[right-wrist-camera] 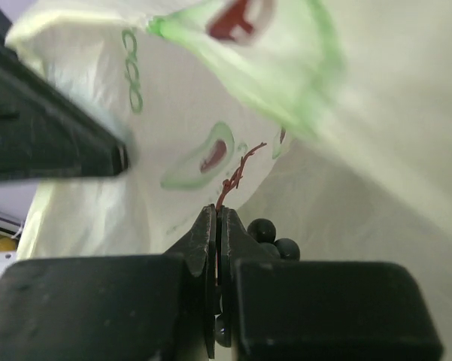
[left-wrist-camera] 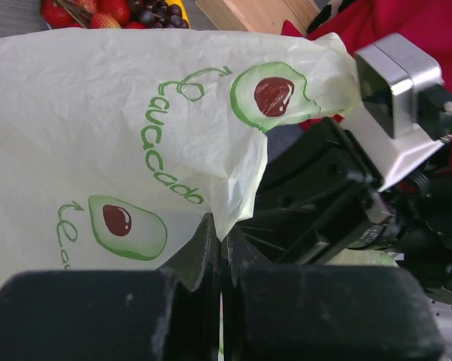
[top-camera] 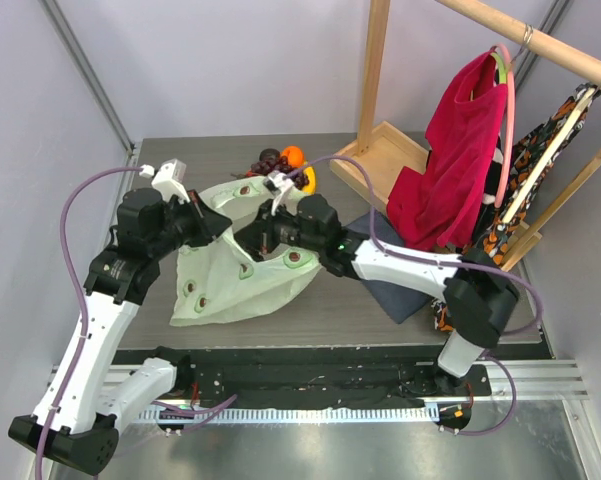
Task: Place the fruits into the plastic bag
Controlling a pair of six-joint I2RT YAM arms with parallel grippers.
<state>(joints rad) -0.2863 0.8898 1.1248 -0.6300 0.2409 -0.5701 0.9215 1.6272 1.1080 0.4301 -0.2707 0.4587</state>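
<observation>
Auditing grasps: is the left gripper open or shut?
Shut: the left gripper is closed tight on an edge of the plastic bag, with no gap showing.

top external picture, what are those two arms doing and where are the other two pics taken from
Those are a robot's left arm and right arm, bolted at the near edge of the table, each ending in a two-finger gripper. The top picture looks down from above and behind them; the other two come from cameras on the wrists. The left gripper is shut on an edge of the plastic bag, pale green with avocado prints. The right gripper is shut on the stem of a grape bunch. The other fruits lie piled at the far side. A red cloth hangs on the right.
</observation>
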